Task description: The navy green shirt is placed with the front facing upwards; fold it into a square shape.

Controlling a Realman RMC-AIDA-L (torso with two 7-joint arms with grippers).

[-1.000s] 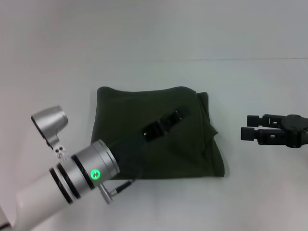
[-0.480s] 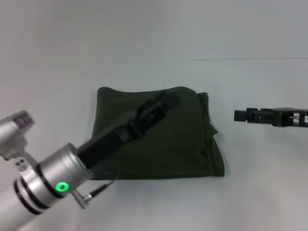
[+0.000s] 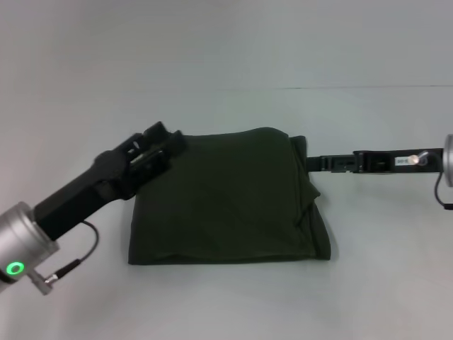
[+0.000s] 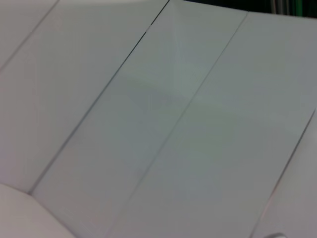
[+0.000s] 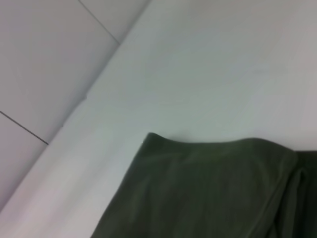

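folded navy green shirt (image 3: 226, 198) on table (image 3: 226, 304)

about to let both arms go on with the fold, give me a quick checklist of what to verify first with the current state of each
1. Navy green shirt already folded into a compact, roughly square block: ok.
2. Shirt's right edge lies flat: not ok, loose layers bunch there.
3. Left claw at the shirt's far left corner: not ok, it is high above that corner.
4. Right claw at the far right corner: not ok, its tip is still above the edge.
5. Either claw actually gripping cloth: no, both are open.
6. Shirt fully on the table: ok, white surface shows on all sides.
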